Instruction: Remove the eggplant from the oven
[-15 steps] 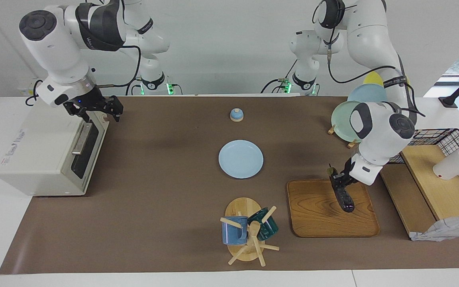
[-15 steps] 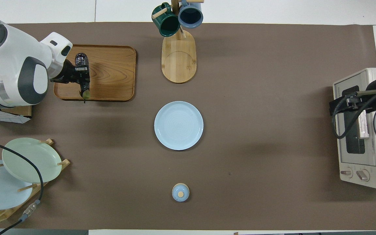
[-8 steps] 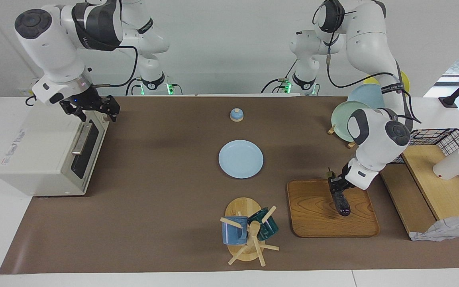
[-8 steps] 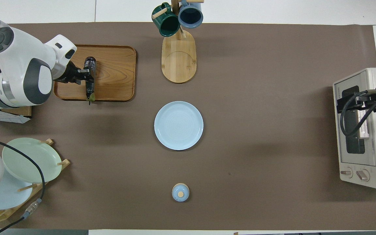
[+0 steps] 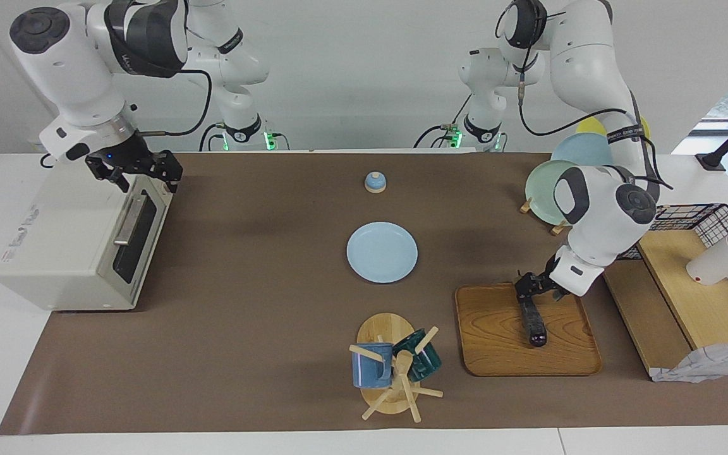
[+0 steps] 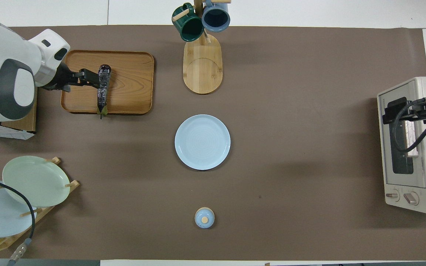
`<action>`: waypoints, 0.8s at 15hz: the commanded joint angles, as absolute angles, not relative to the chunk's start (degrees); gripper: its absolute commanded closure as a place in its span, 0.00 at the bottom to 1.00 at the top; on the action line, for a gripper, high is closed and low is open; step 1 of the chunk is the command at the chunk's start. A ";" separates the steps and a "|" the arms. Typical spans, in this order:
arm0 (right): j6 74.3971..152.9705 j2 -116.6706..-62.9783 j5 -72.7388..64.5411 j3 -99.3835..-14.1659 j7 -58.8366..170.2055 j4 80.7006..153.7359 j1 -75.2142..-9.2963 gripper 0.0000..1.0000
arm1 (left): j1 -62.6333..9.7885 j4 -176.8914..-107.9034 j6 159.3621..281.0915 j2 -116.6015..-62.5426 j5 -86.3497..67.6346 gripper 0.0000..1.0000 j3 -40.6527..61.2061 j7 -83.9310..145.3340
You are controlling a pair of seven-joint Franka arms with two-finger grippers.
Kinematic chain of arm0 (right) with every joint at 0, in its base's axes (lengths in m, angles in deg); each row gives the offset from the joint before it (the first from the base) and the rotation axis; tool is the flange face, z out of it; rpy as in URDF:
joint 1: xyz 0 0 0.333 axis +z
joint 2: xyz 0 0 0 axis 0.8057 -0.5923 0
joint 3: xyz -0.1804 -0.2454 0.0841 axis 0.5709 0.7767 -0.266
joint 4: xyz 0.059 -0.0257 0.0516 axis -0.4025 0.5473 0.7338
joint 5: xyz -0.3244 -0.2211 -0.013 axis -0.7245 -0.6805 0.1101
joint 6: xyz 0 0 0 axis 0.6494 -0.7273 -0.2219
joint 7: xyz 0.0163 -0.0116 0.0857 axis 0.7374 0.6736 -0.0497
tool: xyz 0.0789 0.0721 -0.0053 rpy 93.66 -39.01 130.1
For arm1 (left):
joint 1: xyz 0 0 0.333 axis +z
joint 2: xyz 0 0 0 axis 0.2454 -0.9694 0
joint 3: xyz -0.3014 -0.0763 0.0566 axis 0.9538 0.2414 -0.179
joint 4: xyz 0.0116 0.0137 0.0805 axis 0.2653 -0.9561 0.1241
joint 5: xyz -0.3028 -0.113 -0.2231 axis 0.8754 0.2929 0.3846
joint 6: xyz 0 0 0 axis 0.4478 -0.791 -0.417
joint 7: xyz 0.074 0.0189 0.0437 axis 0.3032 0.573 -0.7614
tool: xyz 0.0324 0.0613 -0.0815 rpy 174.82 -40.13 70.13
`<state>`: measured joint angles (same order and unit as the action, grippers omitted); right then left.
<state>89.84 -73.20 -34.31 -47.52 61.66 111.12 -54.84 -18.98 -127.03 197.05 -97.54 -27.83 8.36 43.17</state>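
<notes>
Eggplant [image 5: 533, 318] lying on the wooden tray [image 5: 497, 354], left gripper [image 5: 526, 285] above it, jaws seemingly open, right gripper [image 5: 139, 169] over the closed oven [image 5: 73, 240], jaws open.

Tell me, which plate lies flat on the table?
The pale blue plate mid-table lies flat; the green plate and others stand tilted in the wooden rack.
</notes>
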 commanded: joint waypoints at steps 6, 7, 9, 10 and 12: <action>89.60 -72.64 -33.28 -47.64 62.28 110.41 -55.26 0.00 | -16.49 -128.56 176.53 -79.35 -29.31 0.00 8.30 43.42; 89.69 -72.64 -33.37 -47.73 62.28 110.41 -55.18 0.00 | -16.40 -128.65 173.72 -77.94 -29.74 0.00 8.30 43.42; 89.60 -72.64 -33.46 -47.73 62.36 110.23 -54.91 0.00 | -16.05 -129.78 171.41 -76.27 -30.19 0.00 8.30 43.68; 89.34 -72.64 -33.72 -47.82 62.36 110.23 -54.82 0.00 | -16.05 -131.97 172.10 -75.13 -30.19 0.00 8.39 43.77; 88.29 -72.55 -33.81 -47.99 62.36 110.23 -54.73 0.00 | -16.40 -137.15 175.86 -72.76 -30.80 0.00 8.48 43.77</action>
